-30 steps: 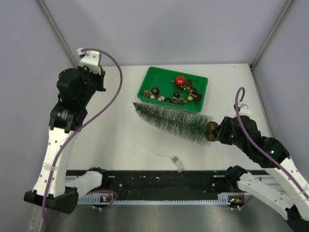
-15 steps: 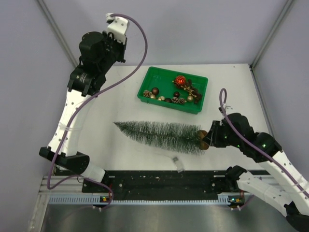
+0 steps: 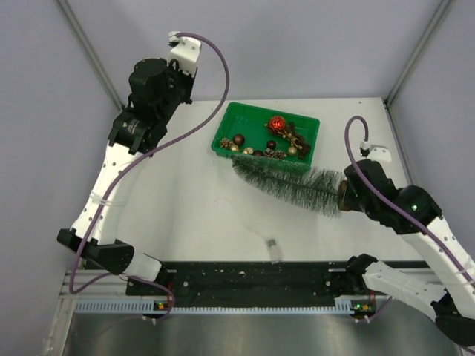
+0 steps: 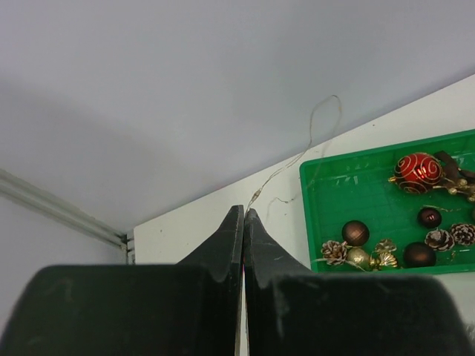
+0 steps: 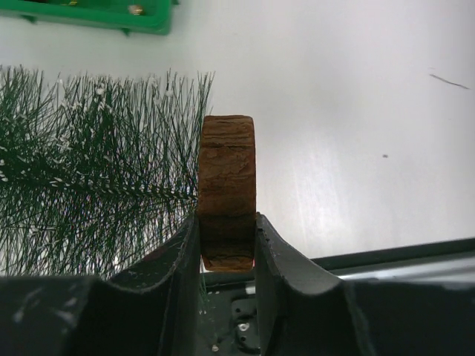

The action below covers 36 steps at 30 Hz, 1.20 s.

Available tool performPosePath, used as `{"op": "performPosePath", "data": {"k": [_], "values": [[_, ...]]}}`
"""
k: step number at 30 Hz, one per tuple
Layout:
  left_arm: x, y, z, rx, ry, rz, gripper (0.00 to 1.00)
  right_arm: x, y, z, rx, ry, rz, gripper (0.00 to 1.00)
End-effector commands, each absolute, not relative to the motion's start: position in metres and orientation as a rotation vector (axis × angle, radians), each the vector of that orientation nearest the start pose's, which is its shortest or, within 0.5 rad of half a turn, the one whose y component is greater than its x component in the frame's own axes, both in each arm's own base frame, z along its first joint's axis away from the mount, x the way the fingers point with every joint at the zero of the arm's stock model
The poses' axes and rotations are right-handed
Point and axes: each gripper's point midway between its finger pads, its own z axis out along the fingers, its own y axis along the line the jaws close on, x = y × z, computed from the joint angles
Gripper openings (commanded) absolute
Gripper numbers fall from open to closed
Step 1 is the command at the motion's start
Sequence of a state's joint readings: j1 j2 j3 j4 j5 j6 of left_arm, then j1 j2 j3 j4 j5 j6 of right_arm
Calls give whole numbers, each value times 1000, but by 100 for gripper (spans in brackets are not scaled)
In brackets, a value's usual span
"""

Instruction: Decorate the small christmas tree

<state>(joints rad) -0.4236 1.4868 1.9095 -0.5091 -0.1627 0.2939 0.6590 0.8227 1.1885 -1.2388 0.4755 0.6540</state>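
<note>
Two risks stand out. The right claw (image 3: 343, 196) clamps only the wooden disc base (image 5: 226, 163) of the small christmas tree (image 3: 289, 184), pinching its flat faces low on the rim. The whole length of the tree hangs off that one hold, so it could twist or slip out if the arm swings fast. The tree lies tilted on its side toward the right edge of the table (image 3: 178, 193). Its tip is at the near wall of the green tray (image 3: 223, 138), touching or just over it. A push toward the far edge could snag the bristles there, shove the tray or tip out the ornaments (image 3: 277, 123).

The right wrist view shows the pinch itself and how little of the disc sits between the fingers; the top view hides this. Only the top view shows the tip against the tray. The left wrist view shows the left claw (image 4: 243, 215) shut on a thin looped thread, raised near the far left corner. It also shows the thread rising from the fingertips, left of the tray.
</note>
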Motion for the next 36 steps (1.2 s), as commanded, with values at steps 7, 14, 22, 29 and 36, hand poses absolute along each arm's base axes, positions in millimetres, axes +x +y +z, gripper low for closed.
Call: {"op": "performPosePath", "data": {"k": [7,14,22,29,36], "values": [[376,-112,511,393,1449,106,0,181,13,275,266,2206,-257,0],[382,-110,505,384,1465,131,0,171,57,327,202,2052,268,0],[397,-116,503,377,1470,130,0,153,137,320,-25,2090,738,0],[411,-122,520,397,1445,154,0,151,173,277,-144,2163,877,0],[420,-131,531,409,1421,153,0,155,189,239,-211,2247,871,0]]}}
